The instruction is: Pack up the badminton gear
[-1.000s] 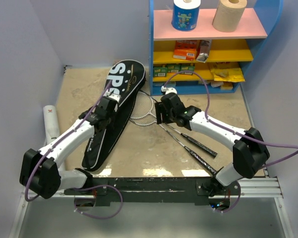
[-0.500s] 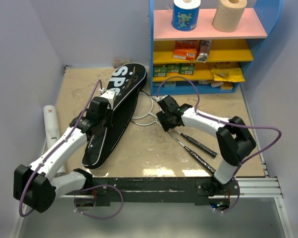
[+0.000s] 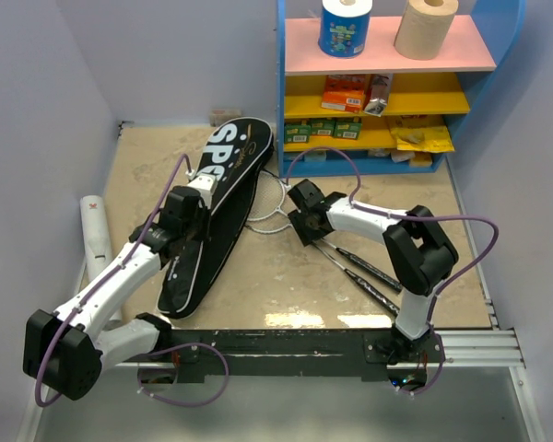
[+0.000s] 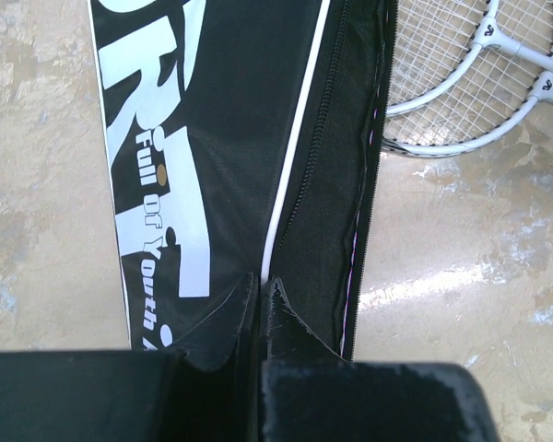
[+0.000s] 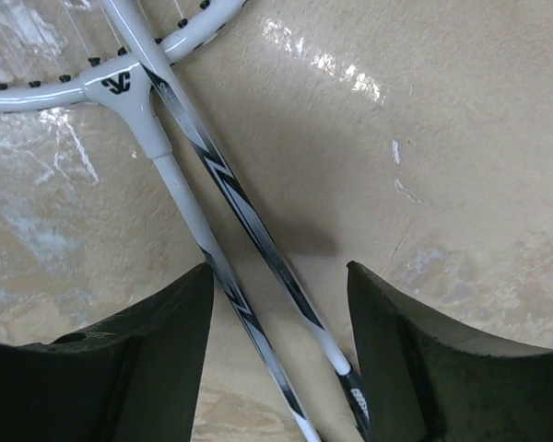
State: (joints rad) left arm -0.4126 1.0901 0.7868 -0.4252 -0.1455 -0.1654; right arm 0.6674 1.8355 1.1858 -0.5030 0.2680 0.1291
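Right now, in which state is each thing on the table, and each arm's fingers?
Cover, lying flat, one edge pinched up.
Rackets, lying crossed beside the cover, not packed.
Tube, lying flat at the far left.
Left fingers, shut on the cover's edge.
Right fingers, open, astride both racket shafts.

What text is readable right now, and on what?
"SPORT", large white: black cover.
"Full of Youth", small white: same cover.
Unreadable: racket throat logo, shelf packets, blue roll label, tube's red mark.
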